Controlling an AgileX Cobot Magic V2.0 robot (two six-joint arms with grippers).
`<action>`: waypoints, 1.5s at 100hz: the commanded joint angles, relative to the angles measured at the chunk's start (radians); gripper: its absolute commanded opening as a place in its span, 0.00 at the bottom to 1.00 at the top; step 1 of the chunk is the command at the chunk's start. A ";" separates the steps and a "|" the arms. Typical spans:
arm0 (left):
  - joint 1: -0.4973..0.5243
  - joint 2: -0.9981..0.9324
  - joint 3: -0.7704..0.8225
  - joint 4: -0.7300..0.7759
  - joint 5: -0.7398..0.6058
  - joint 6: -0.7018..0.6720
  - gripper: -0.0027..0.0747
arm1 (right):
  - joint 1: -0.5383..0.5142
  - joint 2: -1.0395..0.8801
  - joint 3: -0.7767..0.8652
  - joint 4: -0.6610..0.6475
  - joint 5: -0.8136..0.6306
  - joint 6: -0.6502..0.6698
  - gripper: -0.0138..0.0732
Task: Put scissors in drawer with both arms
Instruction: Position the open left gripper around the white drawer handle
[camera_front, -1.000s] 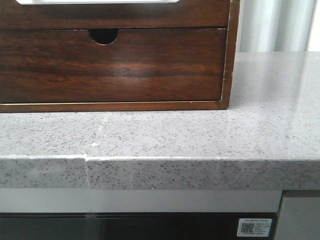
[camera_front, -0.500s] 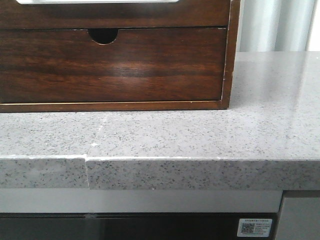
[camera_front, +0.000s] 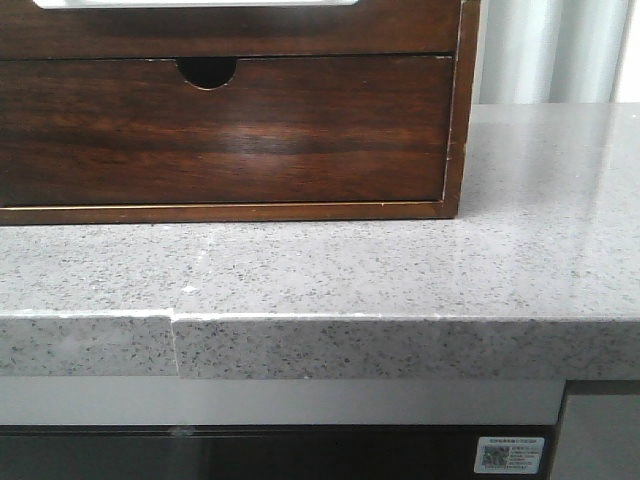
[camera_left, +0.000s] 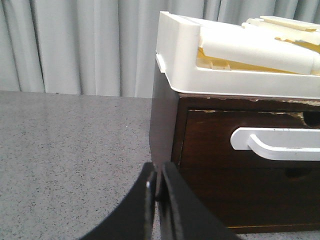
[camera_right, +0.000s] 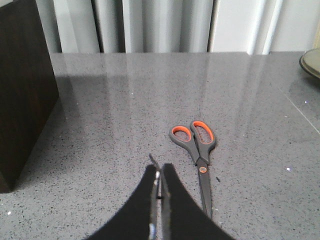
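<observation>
While both claws, left claw (camera_left: 156, 187) and right claw (camera_right: 159, 182), are being kept pinched together and empty, the stiff, thin scissors (camera_right: 196, 152) are being judged best gripped at the pivot.

Glossy wooden drawer (camera_front: 230, 25) (polished speckled stone counter (camera_front: 400, 270)).

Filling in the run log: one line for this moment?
left tool shut, empty | right tool shut, empty | scissors flat on counter | drawer closed

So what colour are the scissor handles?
Grey scissors, orange inside the loops; right wrist view.
</observation>
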 joint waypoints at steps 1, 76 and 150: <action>0.001 0.044 -0.049 0.000 -0.066 0.015 0.01 | -0.004 0.045 -0.043 -0.007 -0.058 -0.014 0.08; 0.006 0.056 -0.047 0.022 -0.067 0.015 0.04 | -0.004 0.060 -0.043 -0.020 -0.063 -0.014 0.20; 0.006 0.059 -0.043 -0.396 -0.094 0.014 0.63 | 0.060 0.060 -0.043 -0.071 -0.091 -0.014 0.68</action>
